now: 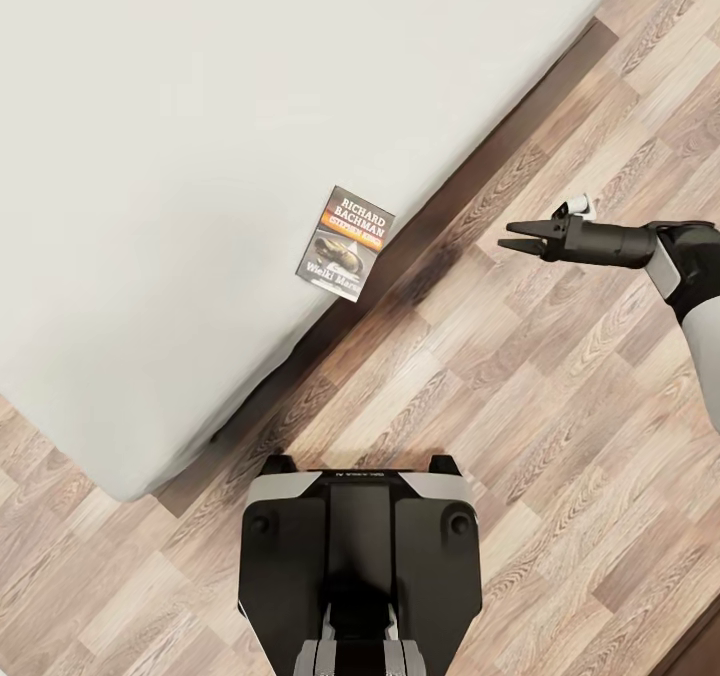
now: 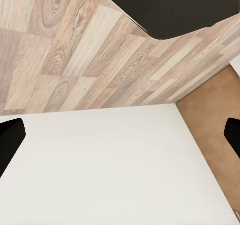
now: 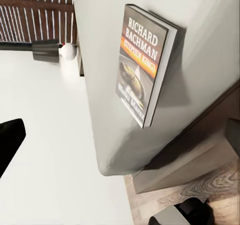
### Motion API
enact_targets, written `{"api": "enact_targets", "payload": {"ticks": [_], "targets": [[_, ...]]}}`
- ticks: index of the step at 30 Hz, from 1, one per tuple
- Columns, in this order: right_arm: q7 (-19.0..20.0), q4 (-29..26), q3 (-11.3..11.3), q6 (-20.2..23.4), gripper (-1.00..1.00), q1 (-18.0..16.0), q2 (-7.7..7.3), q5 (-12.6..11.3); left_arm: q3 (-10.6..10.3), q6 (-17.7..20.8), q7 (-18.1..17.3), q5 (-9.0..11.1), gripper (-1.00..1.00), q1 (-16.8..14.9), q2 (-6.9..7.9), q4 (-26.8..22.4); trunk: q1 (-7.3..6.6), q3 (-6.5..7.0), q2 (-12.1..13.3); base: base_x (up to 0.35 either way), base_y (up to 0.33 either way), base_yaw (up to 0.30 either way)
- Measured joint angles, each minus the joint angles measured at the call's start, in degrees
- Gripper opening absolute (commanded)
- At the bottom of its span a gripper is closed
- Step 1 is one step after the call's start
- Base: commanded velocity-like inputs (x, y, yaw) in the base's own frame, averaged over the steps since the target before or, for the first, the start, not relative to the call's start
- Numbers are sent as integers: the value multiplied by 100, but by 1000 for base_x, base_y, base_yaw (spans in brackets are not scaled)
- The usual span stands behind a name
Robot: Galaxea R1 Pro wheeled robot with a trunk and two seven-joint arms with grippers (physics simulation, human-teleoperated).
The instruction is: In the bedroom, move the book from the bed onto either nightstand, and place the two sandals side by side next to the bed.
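Observation:
The book (image 1: 345,243), a thin paperback with an orange band and white "Richard Bachman" lettering, lies flat on the bed (image 1: 180,156) close to the mattress edge. My right gripper (image 1: 514,237) hovers open over the wooden floor to the right of the book, fingers pointing at it, with a gap between. The right wrist view looks straight at the book (image 3: 142,65) past the open right gripper (image 3: 121,137). My left gripper (image 2: 120,137) is open and holds nothing. A black-shaded lamp (image 3: 47,50) shows far off. The sandals are out of view.
The bed's dark wooden frame (image 1: 500,146) runs along the mattress edge above the plank floor (image 1: 560,386). My base (image 1: 355,556) stands near the mattress corner (image 1: 150,476). A dark slatted window blind shows by the lamp.

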Motion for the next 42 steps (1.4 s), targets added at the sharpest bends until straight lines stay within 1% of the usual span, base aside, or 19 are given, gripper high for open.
{"api": "enact_targets", "payload": {"ticks": [4,11,17,22,29,42], "targets": [[0,-1,3,-4,100,0,-42,5,0,0,11,2,100,3,0,0,88,-72,-161,0,0,0],[0,-7,4,-8,100,-1,-61,7,0,0,16,3,100,2,0,0,242,-198,-442,0,0,0],[1,-3,19,-23,100,5,-51,10,0,0,18,9,100,0,0,0,374,-306,-683,0,0,0],[2,2,77,-95,100,7,-32,17,0,0,15,5,100,0,0,0,374,-306,-684,0,0,0],[5,18,215,-157,100,8,0,33,0,0,17,4,100,0,0,0,528,-431,-964,0,0,0],[4,36,263,-183,100,9,22,33,0,0,18,4,100,3,0,0,813,-665,-1486,0,0,0]]}}
